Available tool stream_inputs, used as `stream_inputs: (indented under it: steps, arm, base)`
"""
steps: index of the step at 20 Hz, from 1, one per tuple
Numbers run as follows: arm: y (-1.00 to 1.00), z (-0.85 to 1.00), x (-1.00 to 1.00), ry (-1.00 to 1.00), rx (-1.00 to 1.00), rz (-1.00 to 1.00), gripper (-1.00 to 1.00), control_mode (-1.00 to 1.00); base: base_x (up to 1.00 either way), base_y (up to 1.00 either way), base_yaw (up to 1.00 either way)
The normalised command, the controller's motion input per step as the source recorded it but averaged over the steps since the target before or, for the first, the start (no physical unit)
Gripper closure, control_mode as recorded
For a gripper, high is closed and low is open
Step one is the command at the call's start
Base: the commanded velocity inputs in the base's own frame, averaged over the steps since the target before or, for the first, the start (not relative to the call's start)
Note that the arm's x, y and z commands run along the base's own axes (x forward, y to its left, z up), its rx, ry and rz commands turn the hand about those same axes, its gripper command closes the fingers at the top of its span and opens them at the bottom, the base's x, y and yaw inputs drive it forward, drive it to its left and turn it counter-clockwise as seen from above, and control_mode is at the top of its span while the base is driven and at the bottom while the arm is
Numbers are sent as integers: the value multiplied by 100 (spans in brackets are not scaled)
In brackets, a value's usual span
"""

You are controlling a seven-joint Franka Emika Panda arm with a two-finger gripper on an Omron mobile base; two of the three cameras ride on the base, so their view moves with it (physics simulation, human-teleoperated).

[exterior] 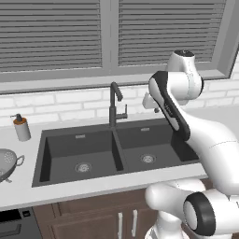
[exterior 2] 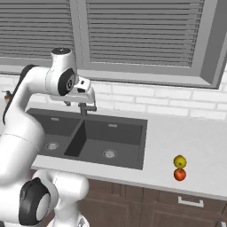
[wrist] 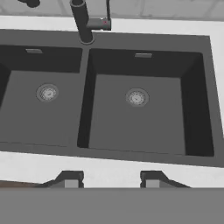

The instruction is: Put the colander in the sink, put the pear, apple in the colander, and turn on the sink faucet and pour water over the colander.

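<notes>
The white arm rises from its base, bends at a dark elbow joint and folds forward, its wrist held high with the hand pointing downward. In the hand view the claw [wrist: 108, 178] shows two dark fingertips [wrist: 70, 178] at 6 o'clock, standing apart with nothing between them.

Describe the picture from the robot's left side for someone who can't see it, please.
A white robot arm bends over a dark grey double-basin sink set in a pale counter, below a window with grey blinds. A slim dark gooseneck faucet stands behind the divider; a holed silvery metal colander and a small grey soap dispenser sit on the counter at left.
</notes>
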Motion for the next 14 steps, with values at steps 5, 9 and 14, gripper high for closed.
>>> stream_inputs:
  steps: [5,9,14]
  arm:
    - [21,-4,-25,0,-1,0,-100,-100]
    - [69,-17,-61,0,-2,1,-100,-100]
    - [96,-17,-65,0,-9,4,-100,-100]
  base:
    - [0,0,0]
    - [0,0,0]
    - [0,0,0]
